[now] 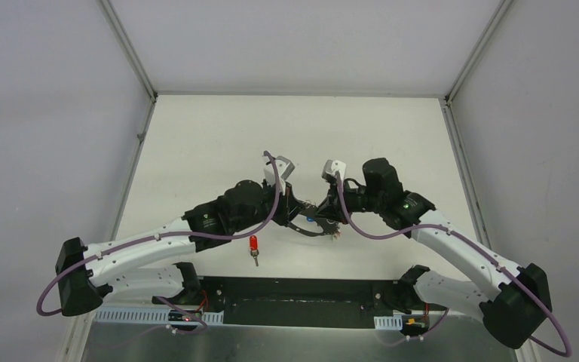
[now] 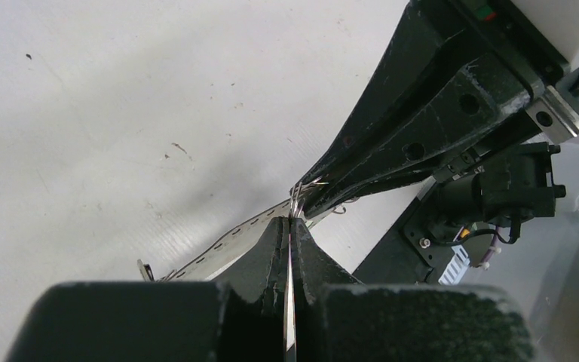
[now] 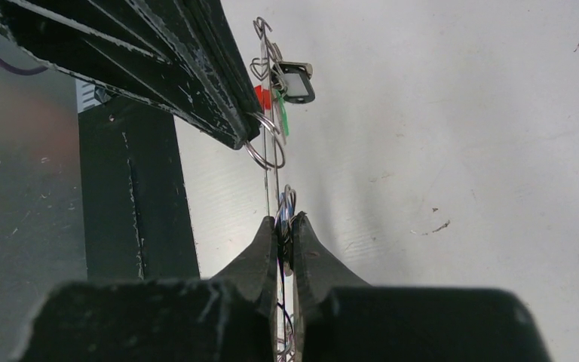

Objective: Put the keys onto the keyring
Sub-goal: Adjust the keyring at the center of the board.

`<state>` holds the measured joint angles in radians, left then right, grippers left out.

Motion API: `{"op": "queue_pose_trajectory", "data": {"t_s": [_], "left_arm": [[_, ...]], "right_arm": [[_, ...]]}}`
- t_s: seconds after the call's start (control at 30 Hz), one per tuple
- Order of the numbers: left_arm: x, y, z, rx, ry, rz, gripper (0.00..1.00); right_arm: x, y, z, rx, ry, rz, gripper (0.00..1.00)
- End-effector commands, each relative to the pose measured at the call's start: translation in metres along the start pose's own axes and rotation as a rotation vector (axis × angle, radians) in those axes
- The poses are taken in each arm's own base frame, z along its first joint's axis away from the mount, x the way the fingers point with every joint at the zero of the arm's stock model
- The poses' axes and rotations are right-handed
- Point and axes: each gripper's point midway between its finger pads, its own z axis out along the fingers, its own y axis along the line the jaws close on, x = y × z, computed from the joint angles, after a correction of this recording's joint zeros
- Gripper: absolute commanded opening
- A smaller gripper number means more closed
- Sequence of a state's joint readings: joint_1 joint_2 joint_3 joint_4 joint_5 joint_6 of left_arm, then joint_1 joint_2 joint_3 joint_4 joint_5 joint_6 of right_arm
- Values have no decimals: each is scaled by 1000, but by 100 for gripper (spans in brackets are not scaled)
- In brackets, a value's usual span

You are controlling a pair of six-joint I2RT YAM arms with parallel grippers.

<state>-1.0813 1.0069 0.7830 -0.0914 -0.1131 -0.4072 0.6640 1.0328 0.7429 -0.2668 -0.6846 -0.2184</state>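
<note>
At the left of the table: the left arm [image 1: 151, 245] reaches in from the near-left corner toward the middle of the white table [image 1: 196, 151].
Red key: the red key [image 1: 254, 243] lies flat on the table by itself, just on the near side of the left arm. Its red head points away and its silver blade points toward the near edge. Neither gripper touches it.
Left gripper: the left gripper [image 2: 290, 220] is clenched, its two dark fingers pressed together on a thin strip of metal wire that runs up between them.
Keyring: the keyring [image 3: 269, 188] is a flat, curved grey plate with small wire rings along it, held between the two grippers over the middle of the table, seen nearly edge-on from both wrists. The fingertips of the two grippers almost meet along it.
Green key: the green key [image 3: 283, 121] sits right against the keyring with a bit of red beside it. I cannot tell whether it is threaded on.
Dark tag: a small dark tag [image 3: 295, 81] with a pale face hangs just beyond the green key.
Right gripper: the right gripper [image 3: 286, 224] is clamped tight on the keyring, with a small tangle of loops at its tips.
Right arm: the right arm [image 1: 460, 249] comes in from the near-right corner.
</note>
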Motion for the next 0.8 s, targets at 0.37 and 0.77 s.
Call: {"op": "queue_pose_trajectory", "data": {"t_s": [0.37,0.77], "left_arm": [[-16,-1,6,-97,89,8,0],[-18,-1,5,-125,130,19,0]], "right_arm": [[-11,-9,-12,157,90,-85,0],[-12,-19,-7,268,186,-54,0]]}}
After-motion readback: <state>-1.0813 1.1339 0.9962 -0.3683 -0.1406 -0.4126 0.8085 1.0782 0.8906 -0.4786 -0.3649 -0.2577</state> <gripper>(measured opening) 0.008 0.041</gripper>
